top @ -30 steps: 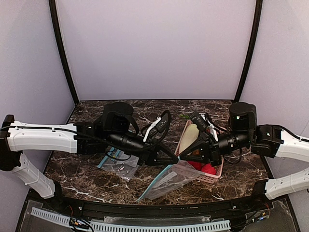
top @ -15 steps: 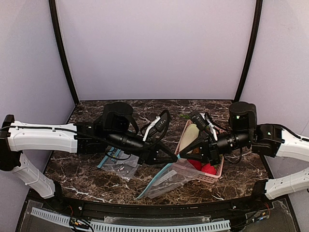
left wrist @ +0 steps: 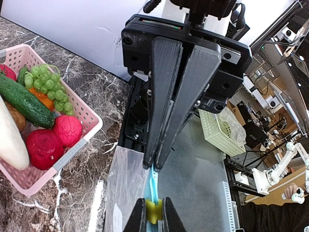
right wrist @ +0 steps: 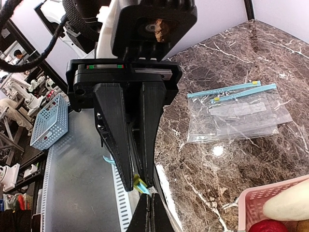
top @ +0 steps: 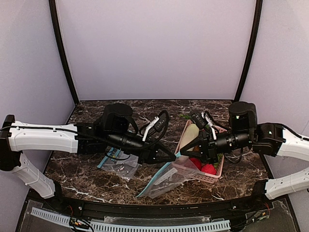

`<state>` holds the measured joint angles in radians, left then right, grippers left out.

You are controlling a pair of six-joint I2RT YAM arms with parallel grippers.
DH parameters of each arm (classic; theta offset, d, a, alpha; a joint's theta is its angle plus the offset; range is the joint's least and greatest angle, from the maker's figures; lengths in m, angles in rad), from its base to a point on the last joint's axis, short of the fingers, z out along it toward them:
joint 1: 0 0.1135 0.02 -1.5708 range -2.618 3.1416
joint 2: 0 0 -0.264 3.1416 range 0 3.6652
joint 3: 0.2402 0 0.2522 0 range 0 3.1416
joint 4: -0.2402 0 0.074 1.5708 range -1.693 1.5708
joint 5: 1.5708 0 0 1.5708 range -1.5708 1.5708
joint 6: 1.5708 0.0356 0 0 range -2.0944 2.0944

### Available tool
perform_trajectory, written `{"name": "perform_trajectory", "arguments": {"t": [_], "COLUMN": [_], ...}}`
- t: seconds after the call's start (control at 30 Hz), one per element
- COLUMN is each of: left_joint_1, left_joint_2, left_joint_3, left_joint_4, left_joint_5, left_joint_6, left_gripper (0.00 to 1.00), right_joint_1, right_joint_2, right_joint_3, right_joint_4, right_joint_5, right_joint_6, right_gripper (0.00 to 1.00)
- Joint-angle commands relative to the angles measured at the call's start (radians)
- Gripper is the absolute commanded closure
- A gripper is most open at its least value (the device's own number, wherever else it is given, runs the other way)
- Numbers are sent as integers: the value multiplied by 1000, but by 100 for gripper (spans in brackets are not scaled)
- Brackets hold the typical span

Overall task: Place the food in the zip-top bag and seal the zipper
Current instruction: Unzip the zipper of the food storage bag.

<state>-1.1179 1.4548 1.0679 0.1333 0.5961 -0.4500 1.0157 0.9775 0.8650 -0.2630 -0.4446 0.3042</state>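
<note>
— Anything moved?
— The left gripper has crept toward nine o'clock, and the pinched corner has risen a little. The right gripper's jaws are pressed flat on the zipper (top: 155, 178). Tip to tip with it, the left gripper (left wrist: 153, 208) is nearly closed on the same strip, at its yellow slider (left wrist: 152, 213).
— And the bag?
— The zip-top bag (top: 169, 182) hangs clear and crumpled. Its teal edge runs from one o'clock at the grip down to seven o'clock near the front of the table (top: 87, 179).
— The food?
— In the pink basket (top: 216, 175) at four o'clock: the cucumber (left wrist: 24, 100) and two red fruits (left wrist: 43, 149).
</note>
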Motion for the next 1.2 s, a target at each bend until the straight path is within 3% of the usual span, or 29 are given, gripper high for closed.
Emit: {"name": "perform_trajectory", "arguments": {"t": [0.0,1.17], "left_joint_1": [0,6], "left_joint_2": [-19,-57], "left_joint_3": [-25,-106], "left_joint_4": [-35,-38], "left_joint_5": [27,1], "left_joint_6": [2,-5], "left_gripper": [99,99], "right_joint_1": [-2,-21], "right_joint_2": [-23,-30], "right_joint_3": [25,-3], "right_joint_4": [-19,-33], "right_joint_5": [99,335], "right_joint_6": [4,119], "right_gripper": [100,100]}}
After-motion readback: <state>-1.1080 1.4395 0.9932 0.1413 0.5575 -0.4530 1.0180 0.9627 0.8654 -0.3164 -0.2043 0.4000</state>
